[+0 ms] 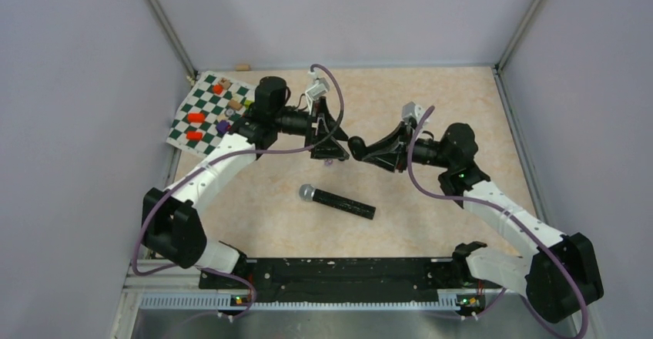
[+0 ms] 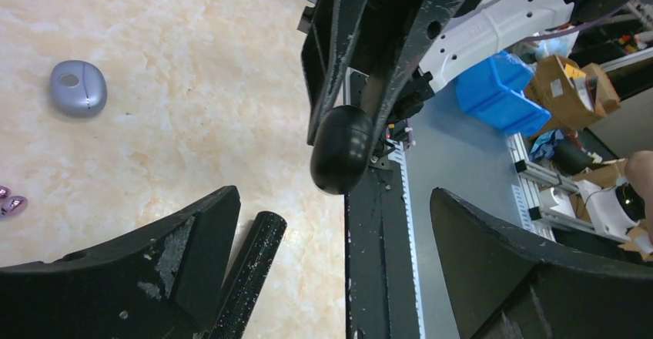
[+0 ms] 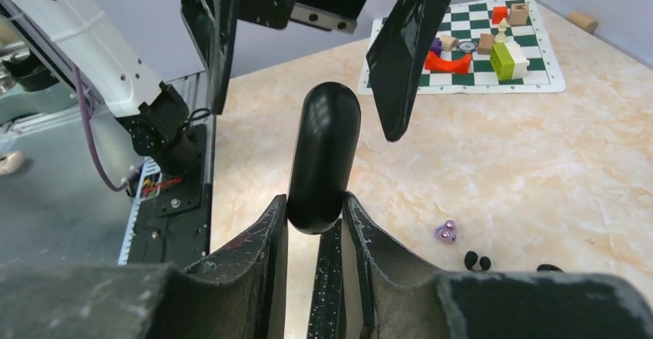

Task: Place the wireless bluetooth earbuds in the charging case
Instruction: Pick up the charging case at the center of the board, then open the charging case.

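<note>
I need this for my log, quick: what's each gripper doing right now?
Left gripper: open wide, holding nothing.
Right gripper: shut on the black case, which stands up between its fingers.

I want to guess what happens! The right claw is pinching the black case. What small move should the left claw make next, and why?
Probably close the left claw on the black case. Its jaws stand wide open beside the case, gripping nothing, while the right claw pinches it.

Microphone lying near centre; checkered mat (coloured blocks on it) far-left corner.
</note>
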You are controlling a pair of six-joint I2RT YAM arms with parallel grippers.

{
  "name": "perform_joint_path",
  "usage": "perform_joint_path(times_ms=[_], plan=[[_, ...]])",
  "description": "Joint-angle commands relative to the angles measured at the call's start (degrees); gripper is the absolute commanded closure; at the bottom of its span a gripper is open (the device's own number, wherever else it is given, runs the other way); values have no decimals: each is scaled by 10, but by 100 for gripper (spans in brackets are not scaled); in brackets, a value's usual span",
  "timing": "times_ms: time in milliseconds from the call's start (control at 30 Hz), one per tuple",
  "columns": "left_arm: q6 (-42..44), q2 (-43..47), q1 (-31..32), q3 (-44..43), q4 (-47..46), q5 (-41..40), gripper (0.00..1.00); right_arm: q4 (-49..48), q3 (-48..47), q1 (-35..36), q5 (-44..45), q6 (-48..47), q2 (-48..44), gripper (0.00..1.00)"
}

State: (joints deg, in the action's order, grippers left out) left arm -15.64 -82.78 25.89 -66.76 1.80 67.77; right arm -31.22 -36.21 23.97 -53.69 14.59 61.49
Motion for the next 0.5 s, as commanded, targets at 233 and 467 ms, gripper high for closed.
perform_joint_path(times_ms=[233, 467], plan=[[218, -25, 49, -89, 235, -31, 1, 69, -41, -6, -47, -94, 8, 96], [238, -45, 68, -108, 259, -50, 15, 98, -44, -5, -51, -130, 7, 96]])
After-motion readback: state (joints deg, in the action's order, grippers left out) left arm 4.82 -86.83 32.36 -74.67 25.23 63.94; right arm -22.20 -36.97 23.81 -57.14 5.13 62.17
